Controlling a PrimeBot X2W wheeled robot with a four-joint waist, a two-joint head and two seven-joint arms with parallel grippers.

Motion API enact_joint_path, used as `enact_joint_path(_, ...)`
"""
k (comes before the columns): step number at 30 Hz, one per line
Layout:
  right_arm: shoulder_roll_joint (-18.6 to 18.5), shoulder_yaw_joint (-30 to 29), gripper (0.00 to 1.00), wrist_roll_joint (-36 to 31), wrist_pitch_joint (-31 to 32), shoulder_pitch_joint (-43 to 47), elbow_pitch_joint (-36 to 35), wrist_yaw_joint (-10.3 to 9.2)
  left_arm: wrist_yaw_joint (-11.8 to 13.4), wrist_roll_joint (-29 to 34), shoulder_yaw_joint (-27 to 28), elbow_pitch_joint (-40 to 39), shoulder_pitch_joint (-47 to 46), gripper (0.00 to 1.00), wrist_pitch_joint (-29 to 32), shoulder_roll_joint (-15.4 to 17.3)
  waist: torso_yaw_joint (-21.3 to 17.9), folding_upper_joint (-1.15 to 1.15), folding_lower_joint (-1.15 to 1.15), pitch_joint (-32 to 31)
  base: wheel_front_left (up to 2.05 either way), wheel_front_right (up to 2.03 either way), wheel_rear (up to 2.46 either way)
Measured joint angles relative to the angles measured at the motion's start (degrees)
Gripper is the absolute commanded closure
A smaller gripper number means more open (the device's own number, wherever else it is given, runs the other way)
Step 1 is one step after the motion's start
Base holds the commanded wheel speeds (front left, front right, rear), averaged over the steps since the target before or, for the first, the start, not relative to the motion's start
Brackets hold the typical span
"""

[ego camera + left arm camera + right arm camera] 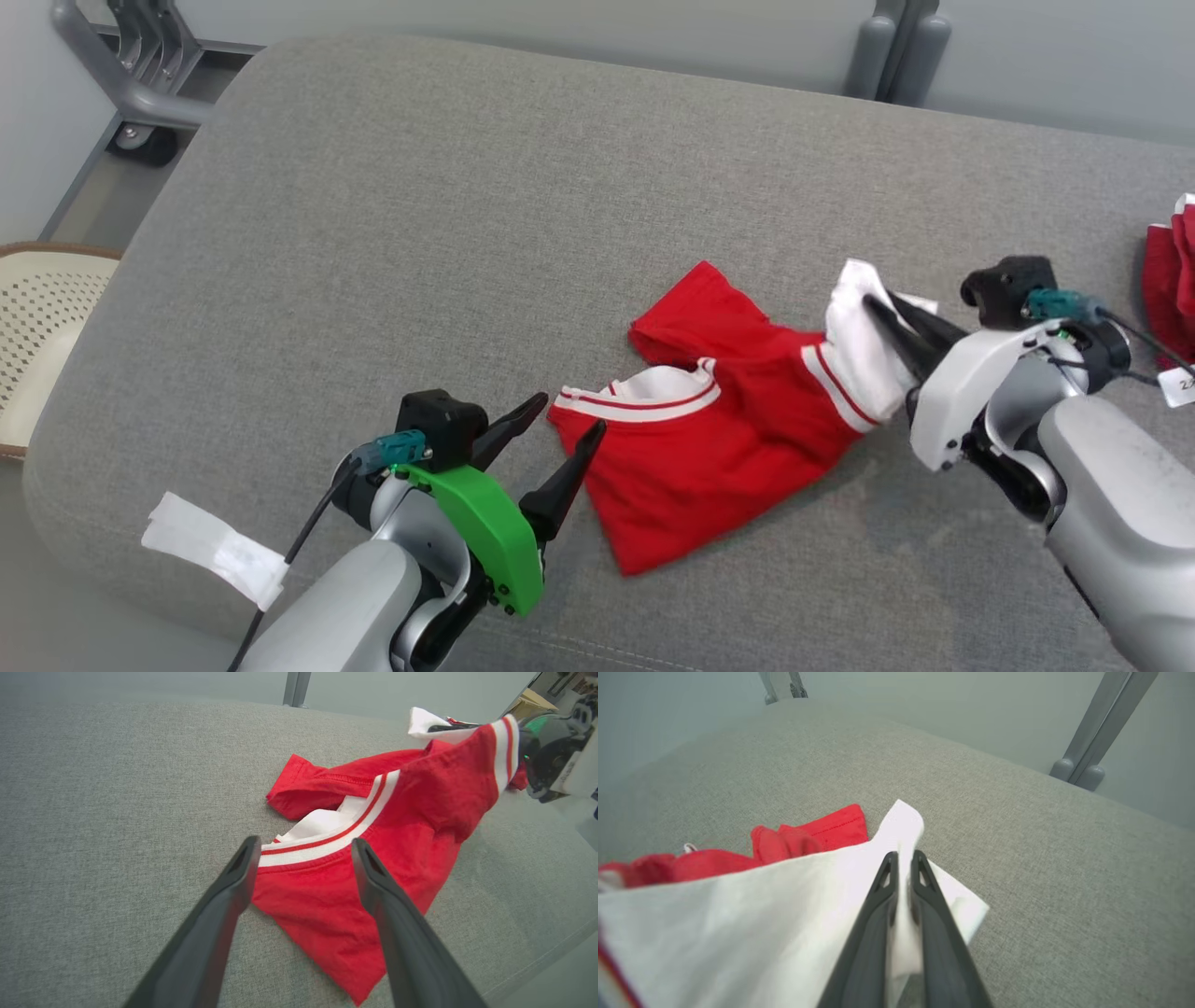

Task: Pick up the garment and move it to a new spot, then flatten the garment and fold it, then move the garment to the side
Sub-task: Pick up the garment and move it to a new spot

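Right jaws pinch white end of garment (719, 448).

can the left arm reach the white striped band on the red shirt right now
Probably yes: the left gripper is open, its fingers right at the striped band with nothing between. The right gripper grips the far white sleeve.

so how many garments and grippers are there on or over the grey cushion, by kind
garments: 2, the red and white garment in the middle and a second red garment cut off at the right edge
grippers: 2, the left gripper open beside the striped collar, and the right gripper shut on the white end
total: 4
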Motion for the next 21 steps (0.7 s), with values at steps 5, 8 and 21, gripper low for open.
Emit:
enact_joint_path(5, -0.8, -1.1, 1.0, 1.3, -3.5, -4.4, -6.2, 0.0, 0.5, -0.2, 0.3, -0.5, 1.1, 0.0, -0.2, 0.2, -0.9, 0.0, 0.0, -1.4, 0.0, 0.0, 0.0)
enact_joint_path(8, -1.7, -1.9, 1.0, 1.5, -4.8, -7.5, -9.2, 0.0, 0.9, -0.2, 0.3, -0.8, 1.2, 0.0, -0.2, 0.2, -1.2, 0.0, 0.0, -2.2, 0.0, 0.0, 0.0)
enact_joint_path(21, -4.0, -3.3, 1.0, 6.1, -7.1, -14.5, -18.5, 0.0, 1.4, -0.7, 0.0, -0.9, 2.2, 0.0, -0.2, -0.6, -0.7, 0.0, 0.0, -5.8, 0.0, 0.0, 0.0)
